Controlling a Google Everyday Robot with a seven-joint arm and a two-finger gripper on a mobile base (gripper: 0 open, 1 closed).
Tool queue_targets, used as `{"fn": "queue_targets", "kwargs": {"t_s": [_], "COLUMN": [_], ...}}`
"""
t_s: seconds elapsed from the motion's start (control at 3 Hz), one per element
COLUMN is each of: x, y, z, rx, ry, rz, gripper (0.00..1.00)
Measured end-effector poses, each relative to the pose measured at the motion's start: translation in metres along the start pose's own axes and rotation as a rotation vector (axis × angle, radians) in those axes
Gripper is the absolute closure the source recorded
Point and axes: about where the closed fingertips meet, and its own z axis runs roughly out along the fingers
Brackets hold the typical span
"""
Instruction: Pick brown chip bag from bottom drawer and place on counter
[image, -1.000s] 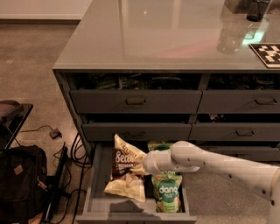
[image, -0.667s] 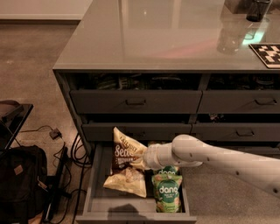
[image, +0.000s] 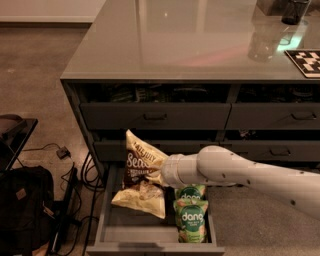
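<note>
At the lower left of the frame a black backpack (image: 25, 210) sits on the floor, well apart from my work. Just right of it, the bottom drawer (image: 107, 215) stands pulled open along the bottom edge. The brown chip bag (image: 141, 167) is what has changed: a second ago it lay lower in the drawer, and now it stands tilted and higher. Its top corner is up in front of the drawer above, while its cream lower end hangs toward the drawer floor. I cannot tell if that end is clear of the floor yet.

The gripper (image: 161, 174) is at the bag's right edge, centre frame. The bag hides its tips, but because the bag rises with it, I judge it clamped on the bag. Right of it, two green bags (image: 191, 220) lie untouched in the drawer under my arm.

So the pick looks made. What remains is lifting clear and carrying it to the counter (image: 190, 45) across the upper frame.
</note>
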Motion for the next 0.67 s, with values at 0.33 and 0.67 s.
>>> {"fn": "queue_targets", "kwargs": {"t_s": [0.33, 0.67], "x": [-0.0389, -0.0390], "y": [-0.0070, -0.0070], "z": [-0.0305, -0.0305], "rx": [0.075, 0.075], "ry": [0.009, 0.009], "rz": [0.004, 0.004], "gripper": [1.00, 1.00]}}
